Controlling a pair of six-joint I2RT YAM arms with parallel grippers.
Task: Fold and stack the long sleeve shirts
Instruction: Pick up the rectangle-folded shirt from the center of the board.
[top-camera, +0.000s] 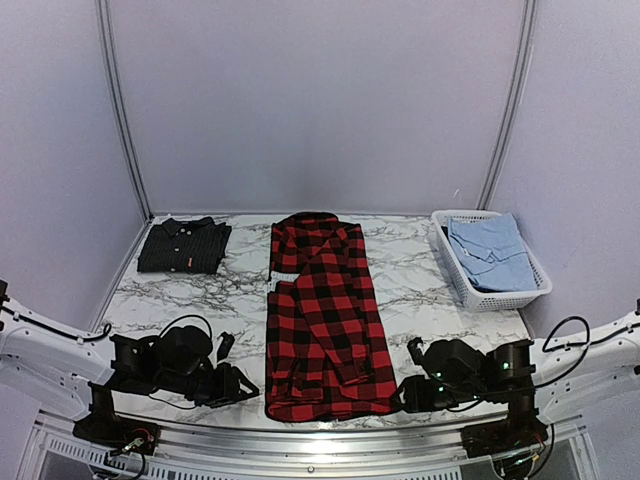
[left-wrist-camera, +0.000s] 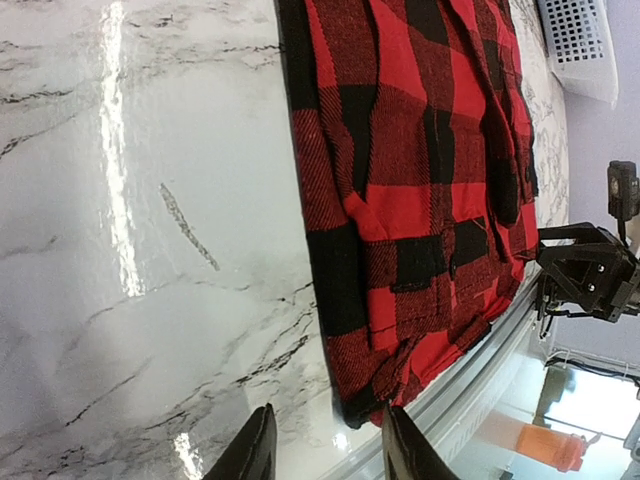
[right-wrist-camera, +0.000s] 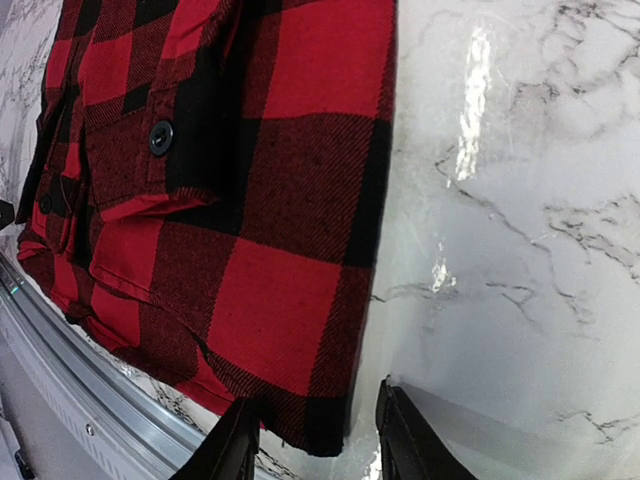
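A red-and-black plaid long sleeve shirt (top-camera: 322, 320) lies folded into a long strip down the middle of the table, its hem at the near edge. A dark charcoal shirt (top-camera: 185, 246) sits folded at the back left. My left gripper (top-camera: 243, 388) is low at the plaid's near-left corner. In the left wrist view the left gripper (left-wrist-camera: 328, 452) is open, and the plaid shirt's corner (left-wrist-camera: 365, 400) lies just ahead of the fingertips, untouched. My right gripper (top-camera: 403, 394) is at the near-right corner. The right gripper (right-wrist-camera: 318, 442) is open with the hem corner (right-wrist-camera: 322, 420) lying flat between its fingers.
A white slotted basket (top-camera: 455, 262) holding a light blue shirt (top-camera: 492, 252) stands at the back right. The table's metal front rail (top-camera: 320, 428) runs right below the plaid's hem. Bare marble flanks the plaid strip on both sides.
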